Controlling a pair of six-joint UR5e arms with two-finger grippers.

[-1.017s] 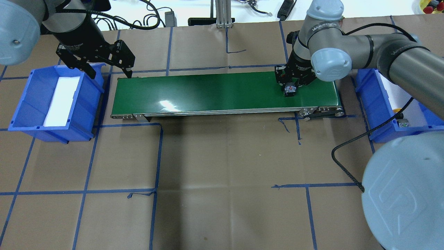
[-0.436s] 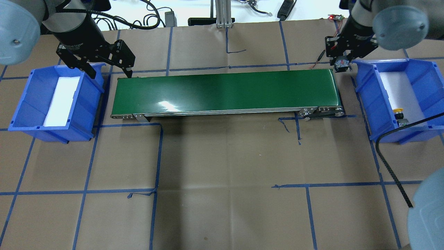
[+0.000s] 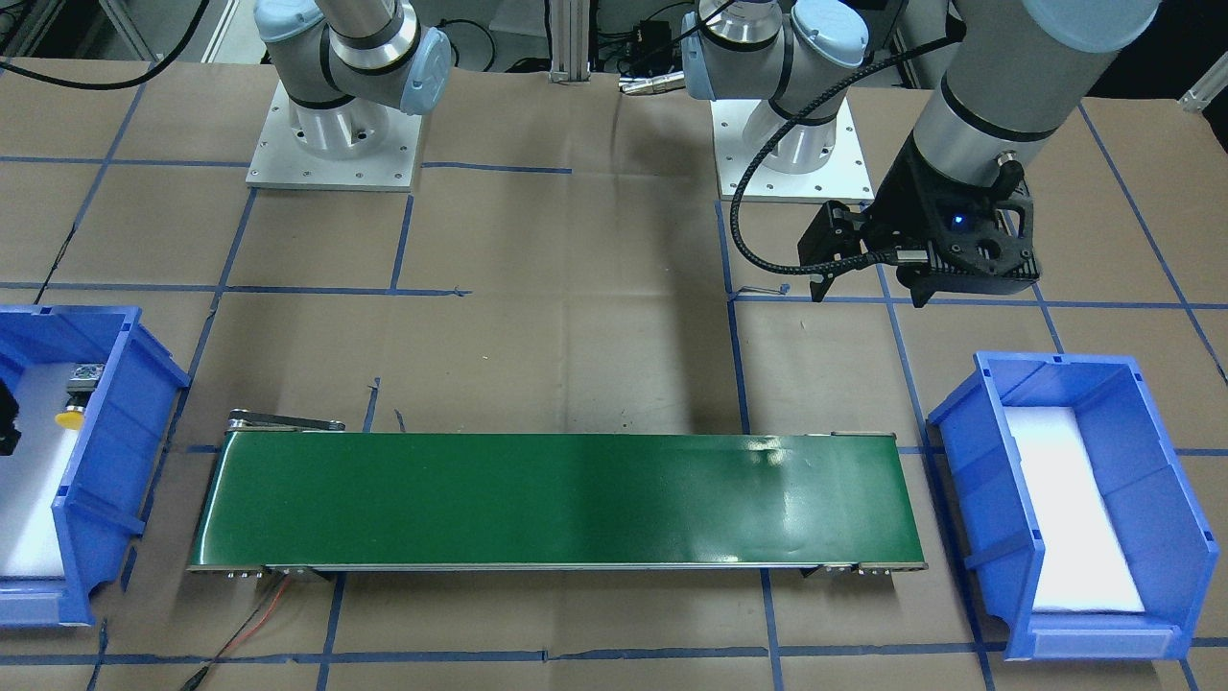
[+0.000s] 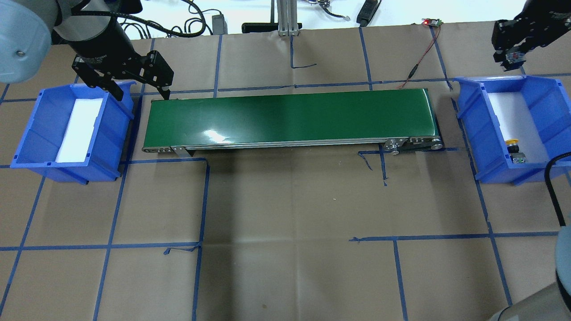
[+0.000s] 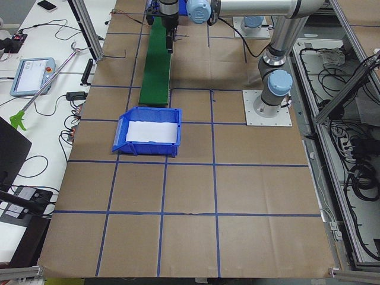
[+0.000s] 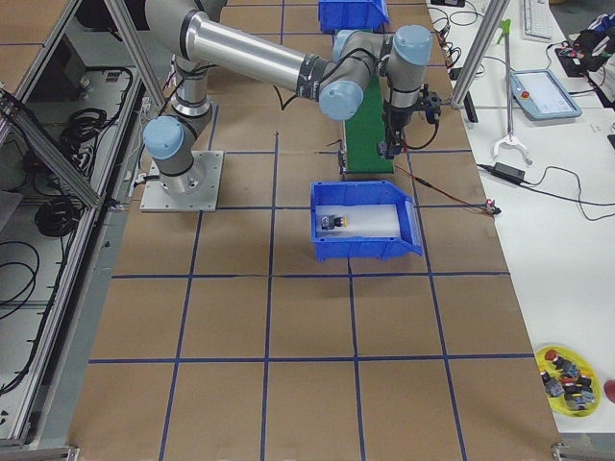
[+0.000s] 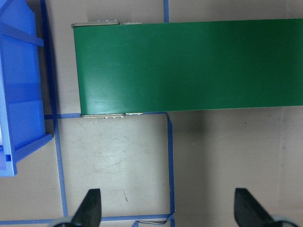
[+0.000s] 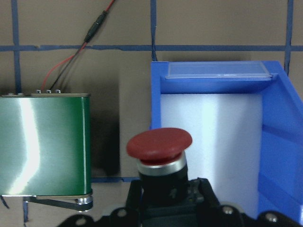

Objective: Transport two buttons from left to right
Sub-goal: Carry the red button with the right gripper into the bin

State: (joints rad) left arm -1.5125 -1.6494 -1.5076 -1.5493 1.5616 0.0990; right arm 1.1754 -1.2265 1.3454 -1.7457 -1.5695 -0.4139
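Observation:
The red button [image 8: 159, 142] is held high in my right gripper [image 4: 512, 57], which is shut on its black barrel. It hangs about over the belt-side wall of the right blue bin [image 4: 472, 129]. On this bin's white foam lies the yellow button [image 4: 513, 142], also visible in the front view [image 3: 69, 417] and the right-side view [image 6: 336, 222]. My left gripper [image 4: 142, 94] is open and holds nothing, above the brown paper just in front of the green belt's left part. Its fingers [image 7: 90, 208] stand wide apart.
A red and black wire [image 4: 421, 58] runs from the belt's far right corner to a small board [image 4: 430, 21]. A yellow dish of parts [image 6: 567, 375] sits at the table's corner. Blue tape lines cross the brown paper.
My right gripper lifted the red button off the belt's right end and carried it rightward to the right bin. The left arm has not moved.

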